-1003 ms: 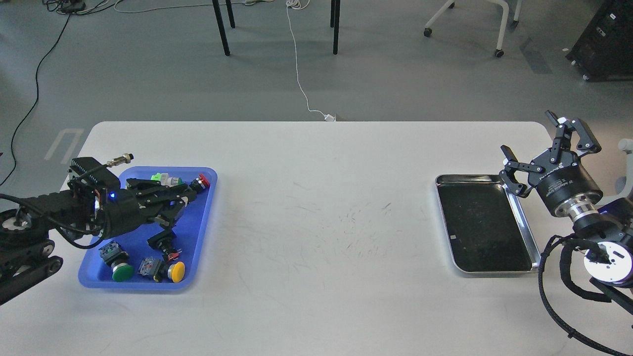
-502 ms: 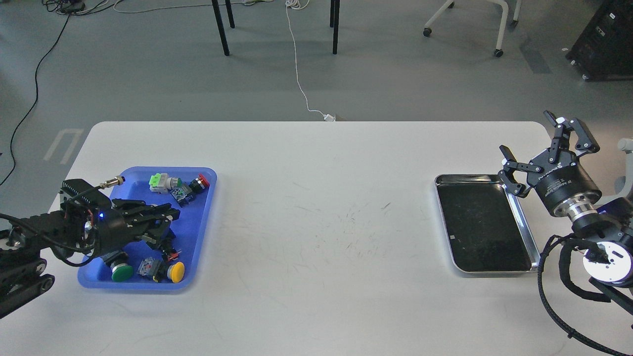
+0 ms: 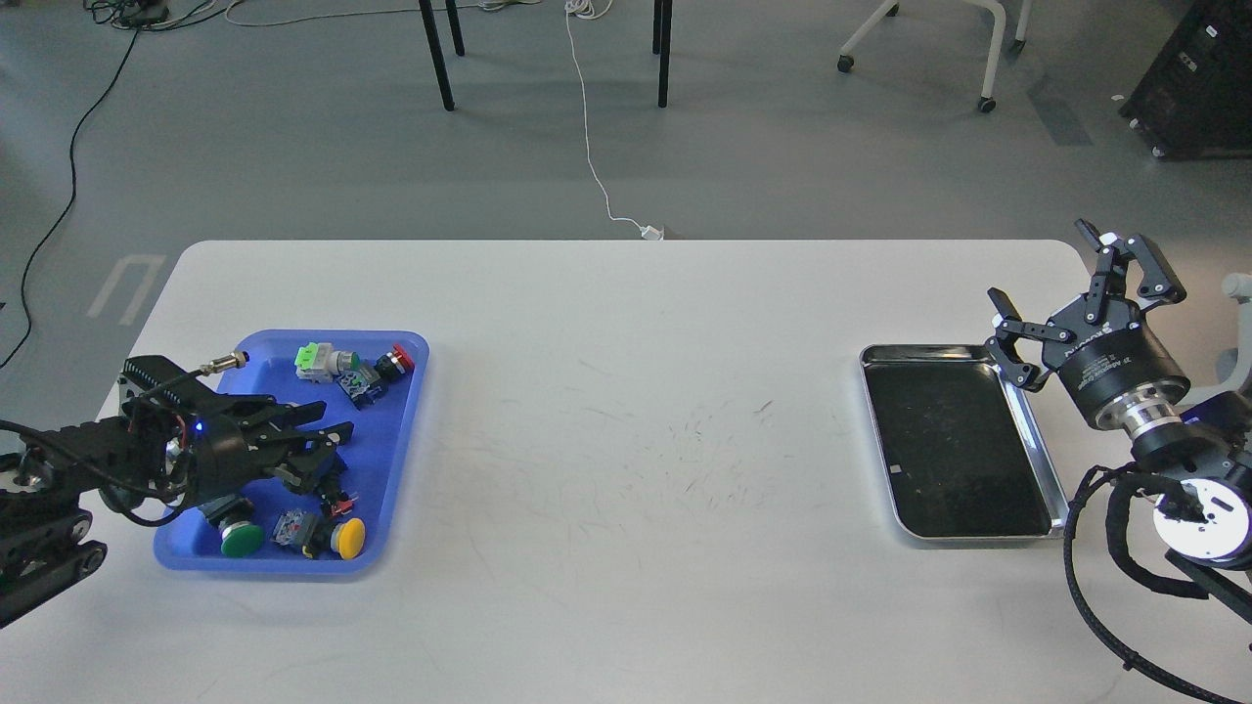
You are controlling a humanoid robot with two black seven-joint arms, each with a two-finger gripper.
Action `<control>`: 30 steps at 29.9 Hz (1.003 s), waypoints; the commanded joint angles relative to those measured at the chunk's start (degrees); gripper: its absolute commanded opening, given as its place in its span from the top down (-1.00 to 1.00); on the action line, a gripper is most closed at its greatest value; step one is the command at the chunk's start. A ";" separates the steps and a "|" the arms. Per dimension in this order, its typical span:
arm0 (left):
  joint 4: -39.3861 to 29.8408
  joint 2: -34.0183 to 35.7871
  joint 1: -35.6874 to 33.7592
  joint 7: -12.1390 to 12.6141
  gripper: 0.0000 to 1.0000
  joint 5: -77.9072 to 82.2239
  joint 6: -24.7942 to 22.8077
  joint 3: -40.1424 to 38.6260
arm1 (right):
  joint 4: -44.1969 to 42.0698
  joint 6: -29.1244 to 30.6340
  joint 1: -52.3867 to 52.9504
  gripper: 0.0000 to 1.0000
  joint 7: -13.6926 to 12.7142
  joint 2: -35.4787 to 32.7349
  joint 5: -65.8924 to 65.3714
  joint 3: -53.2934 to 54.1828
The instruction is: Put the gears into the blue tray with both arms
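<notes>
The blue tray (image 3: 395, 460) lies at the table's left and holds several coloured-cap push-buttons. My left gripper (image 3: 335, 452) reaches in from the left and hovers low over the tray's middle. Its fingers are slightly apart and I see nothing between them. No gears show anywhere in the head view; they are hidden or too small to tell. My right gripper (image 3: 1039, 260) is at the far right, raised above the far right corner of the steel tray, wide open and empty.
A shiny steel tray (image 3: 1039, 445) with a dark bottom lies at the table's right and looks empty. In the blue tray are a green button (image 3: 241, 539), a yellow one (image 3: 349, 536), a red one (image 3: 402, 358) and a green-and-white switch (image 3: 315, 359). Chair legs and cables are on the floor beyond the table.
My left gripper has pulled back to the left and nearer, from the tray's far right corner to its middle. The right arm has hardly moved.
</notes>
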 commanded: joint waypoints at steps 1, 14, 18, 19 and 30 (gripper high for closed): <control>-0.14 0.00 -1.07 -0.45 -0.53 -0.46 0.10 -0.62 | 0.36 0.12 -0.21 -0.97 0.00 -0.20 0.00 0.16; -0.66 -0.17 -14.07 -0.81 -0.95 -57.19 -3.85 -8.09 | -2.88 -0.58 12.08 -0.98 0.00 -0.46 -0.44 -1.06; 0.12 -3.06 -18.64 -0.63 -0.96 -76.35 -6.31 -8.18 | -9.46 -0.58 17.53 -0.98 0.00 0.42 -0.44 0.16; 0.47 -3.68 -19.44 -0.63 -0.96 -79.79 -6.84 -8.26 | -11.31 -0.41 18.76 -0.98 0.00 0.85 -0.44 0.25; 10.14 -13.87 -19.45 -0.54 -0.96 -112.76 -17.56 -18.11 | -20.64 1.96 26.42 -0.98 -8.04 8.32 0.09 7.18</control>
